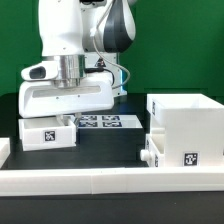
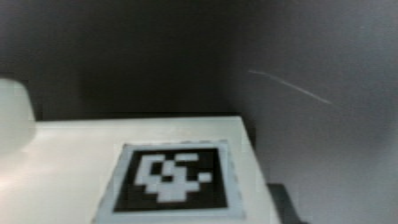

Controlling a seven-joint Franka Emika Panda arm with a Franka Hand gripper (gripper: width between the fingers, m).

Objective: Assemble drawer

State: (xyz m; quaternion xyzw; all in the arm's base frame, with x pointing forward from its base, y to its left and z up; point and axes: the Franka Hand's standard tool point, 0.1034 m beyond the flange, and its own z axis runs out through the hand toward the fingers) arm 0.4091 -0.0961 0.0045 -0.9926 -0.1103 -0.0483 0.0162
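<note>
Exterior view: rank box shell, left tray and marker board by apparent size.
1. box shell: clearly the largest.
2. left tray.
3. marker board: looks smallest, but it lies flat and farther back than the tray, so places 2 and 3 are unsure.

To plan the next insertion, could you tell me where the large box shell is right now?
The box shell stands on the exterior view's right, just behind the white rail, right of the marker board.

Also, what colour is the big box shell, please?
The shell is white, with a black-and-white tag near its base; best in the exterior view.
</note>
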